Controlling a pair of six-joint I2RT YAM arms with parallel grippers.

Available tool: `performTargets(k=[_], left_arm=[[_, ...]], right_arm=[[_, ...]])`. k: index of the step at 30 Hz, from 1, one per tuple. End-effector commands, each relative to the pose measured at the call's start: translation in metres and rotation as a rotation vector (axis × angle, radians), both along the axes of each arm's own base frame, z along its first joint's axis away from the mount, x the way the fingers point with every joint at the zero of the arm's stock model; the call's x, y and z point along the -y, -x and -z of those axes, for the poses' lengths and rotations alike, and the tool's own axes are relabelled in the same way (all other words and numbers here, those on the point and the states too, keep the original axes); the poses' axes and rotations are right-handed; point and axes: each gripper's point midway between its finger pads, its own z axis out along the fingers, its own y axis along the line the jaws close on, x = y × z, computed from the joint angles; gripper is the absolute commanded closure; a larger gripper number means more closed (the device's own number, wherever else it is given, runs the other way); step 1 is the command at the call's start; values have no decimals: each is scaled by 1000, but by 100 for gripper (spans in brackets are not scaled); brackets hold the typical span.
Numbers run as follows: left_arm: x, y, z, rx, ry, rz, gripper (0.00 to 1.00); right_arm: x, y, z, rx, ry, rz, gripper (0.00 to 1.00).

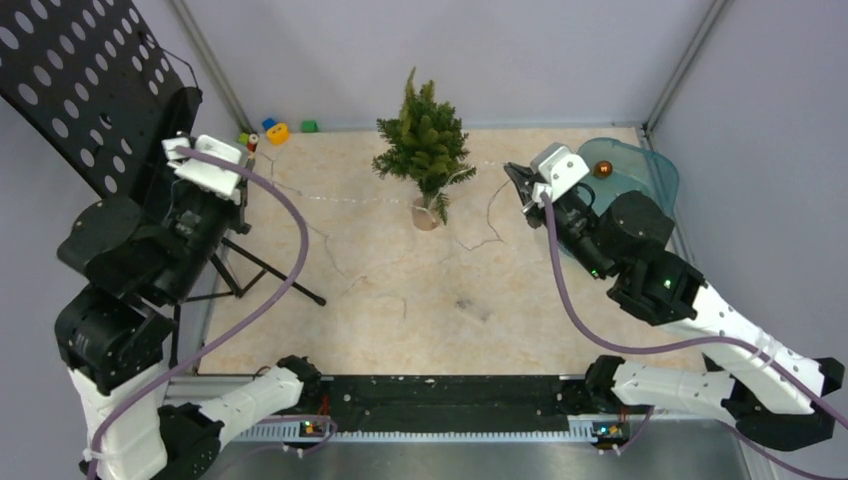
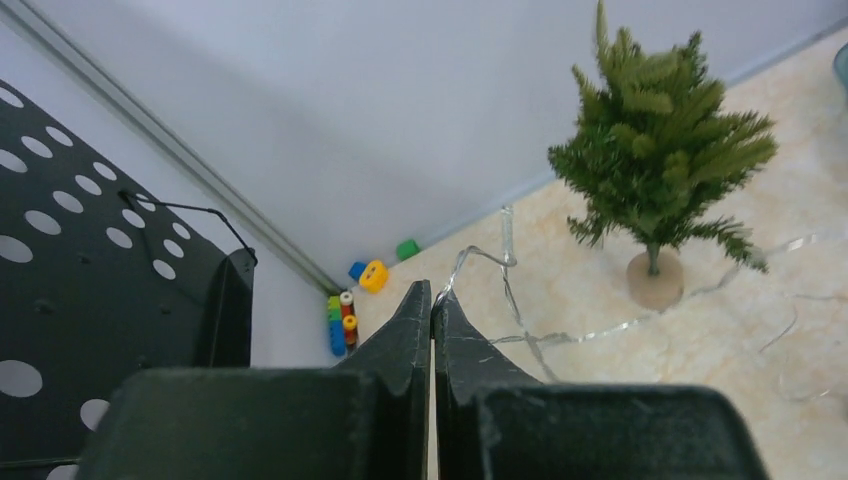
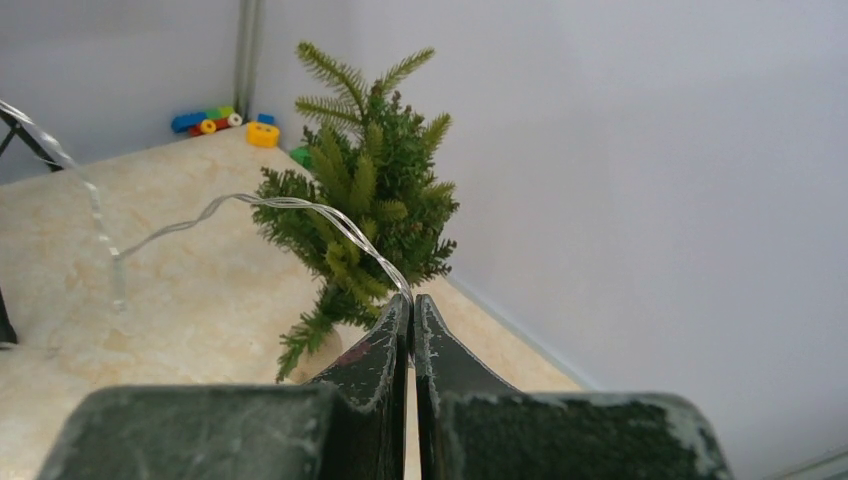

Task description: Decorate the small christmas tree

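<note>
- Top external view: the small christmas tree (image 1: 425, 140), a miniature dark green fir on a thin trunk and a round pale wooden base, was seen standing at the rear middle of the beige marble-patterned table (image 1: 380, 300), roughly between the two arms.
- Its long axis was held upright, base on the table and tip pointing up; from above, the tip appeared to point toward the back wall.
- The left gripper (image 2: 432, 300) was clenched, with a thin silvery wire string (image 3: 290, 202) seen coming out at its fingertips.
- The right gripper (image 3: 410, 305) was likewise pressed closed on the same wire, which ran from its tips across the front of the tree's branches.
- The wire was only faintly traced from above, but was shown plainly in both wrist views.
- The tree's base and trunk were shown clearly in the left wrist view, and were mostly hidden by low branches in the right wrist view.
- A translucent blue-green dish (image 1: 640, 165) holding a small brown ball (image 1: 602, 168) was shown clearly only from above, at the right rear.
- Small coloured toy blocks (image 2: 372, 275) were seen in the left rear corner, beside a black perforated panel (image 1: 80, 90).
</note>
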Motion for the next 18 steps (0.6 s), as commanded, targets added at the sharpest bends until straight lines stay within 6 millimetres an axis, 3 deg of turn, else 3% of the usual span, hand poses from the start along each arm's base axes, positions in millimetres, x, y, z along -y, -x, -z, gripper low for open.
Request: performTargets(k=[1,5,8,10,14,18], left_arm=[[22,-3,-12,-3,133,77,100],[34,-9,-6,-30,152,110,100],[21,-18,-12,1,152,24,100],[7,-22,-21,38,147,-51,100],[-24,-23,-43,129,106,-208,100],[-50,-21,-61,198,61,-339,100]], right_arm=[[-11,-15,62,-103,166,29,100],[-28,-28,115,-220,257,40,100],[-43,-33,134,-269,264,-5,100],[-57,-31,135,-278,252,-60,100],[-85,-25,100,-234,179,-186,100],[-107,-19,30,-123,97,-299,100]])
